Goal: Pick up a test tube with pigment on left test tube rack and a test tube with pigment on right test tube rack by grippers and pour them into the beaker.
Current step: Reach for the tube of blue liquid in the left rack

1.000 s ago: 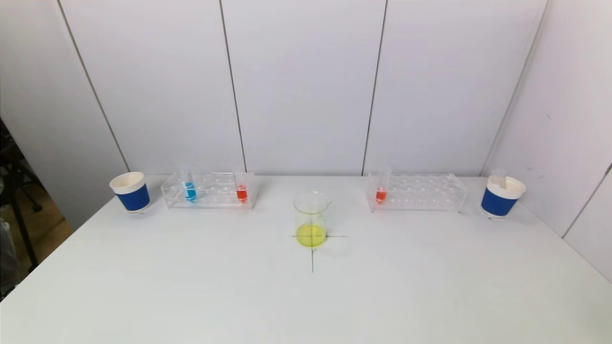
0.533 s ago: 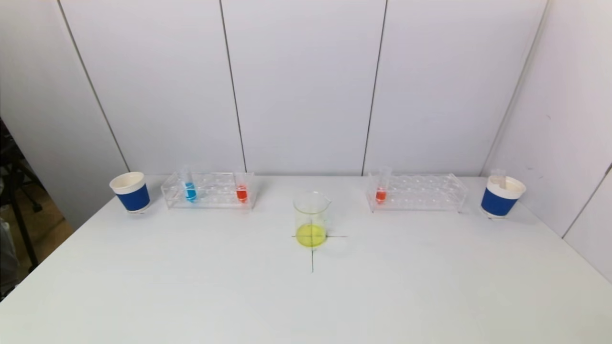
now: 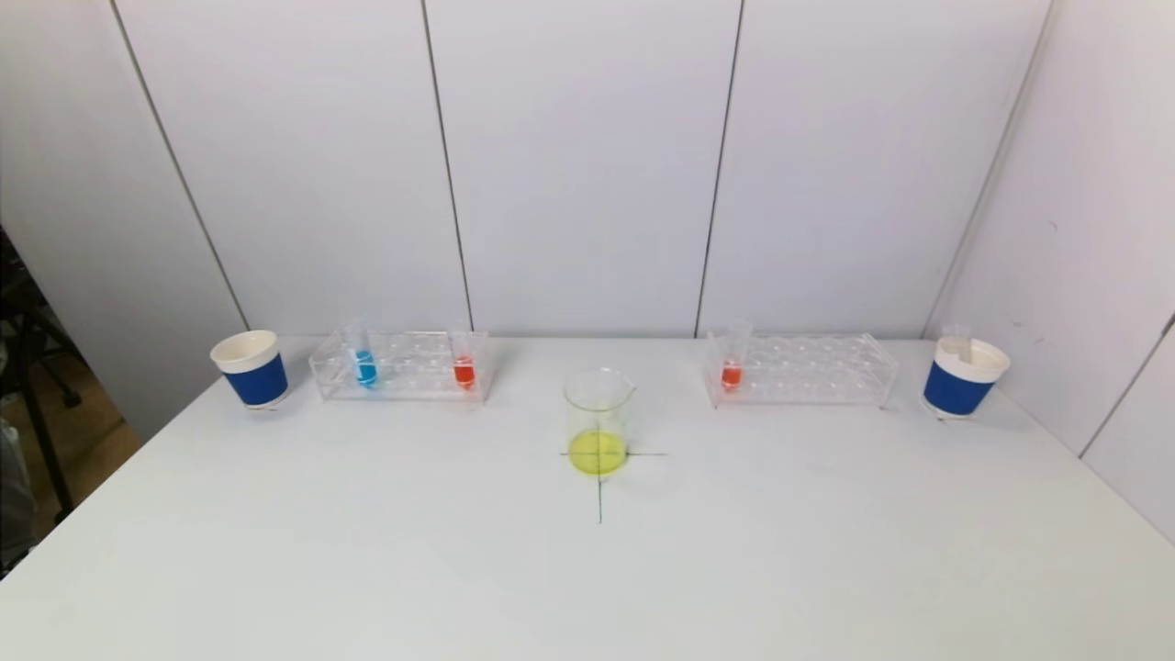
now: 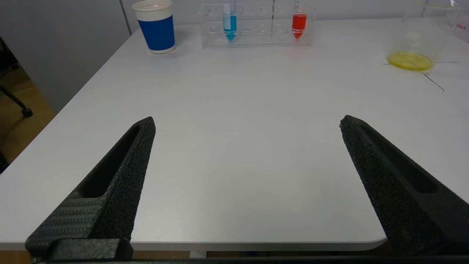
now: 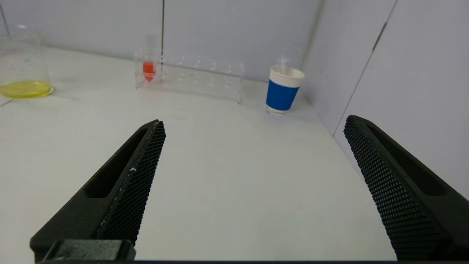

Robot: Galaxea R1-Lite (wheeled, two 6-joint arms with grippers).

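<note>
Left hand (image 4: 247,123) hangs wide open over the near edge of a white table (image 4: 242,146).

Its two black fingers (image 4: 121,176) spread far apart with nothing between them. At the far side of the table a clear test tube rack (image 4: 256,25) holds a blue-filled tube (image 4: 229,24) and a red-filled tube (image 4: 299,24), both upright. A blue paper cup (image 4: 157,27) stands just beside the rack; a glass beaker (image 4: 417,44) with yellow liquid sits well apart on a drawn cross.

White table (image 3: 367,551): 1 beaker (image 3: 598,422), 2 racks (image 3: 404,365) (image 3: 808,369), 2 blue cups (image 3: 251,368) (image 3: 960,378), all well ahead of both grippers.
</note>
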